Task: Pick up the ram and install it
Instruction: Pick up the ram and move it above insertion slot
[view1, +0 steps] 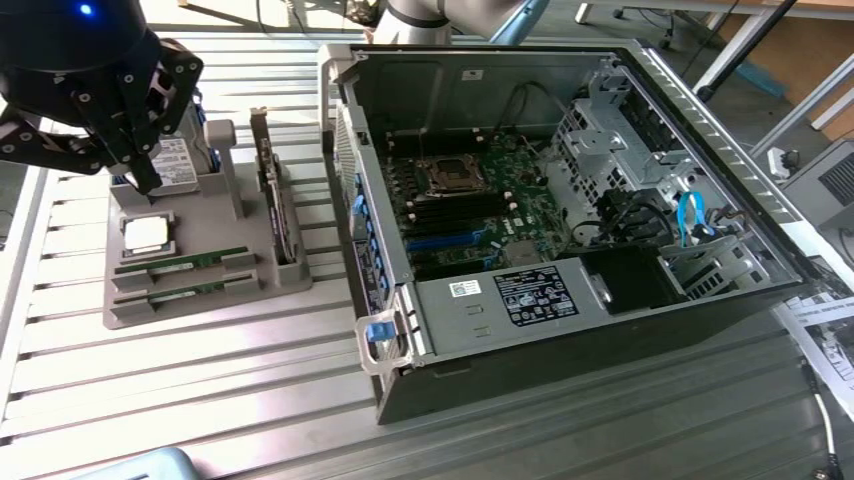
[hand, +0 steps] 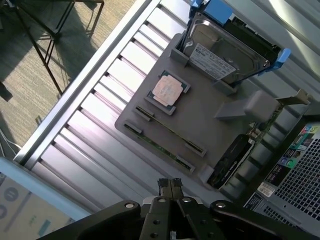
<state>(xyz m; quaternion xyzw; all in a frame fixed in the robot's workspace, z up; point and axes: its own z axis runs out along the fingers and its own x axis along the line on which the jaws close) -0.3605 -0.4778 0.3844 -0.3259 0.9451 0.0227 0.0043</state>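
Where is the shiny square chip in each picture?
Exterior view: CPU chip on the gray holder, at the exterior view's left.
Wrist view: CPU chip between the hard drive and the ram sticks.
Shared landmark: the hard drive on that holder.

Ribbed metal table (view1: 200, 390), sunlit in patches; brownish floor (hand: 25, 100), partly shadowed

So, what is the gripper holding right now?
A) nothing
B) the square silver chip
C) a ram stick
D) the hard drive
A: the gripper is shut with nothing between its tips, and the ram sticks lie in their slots on the gray holder.
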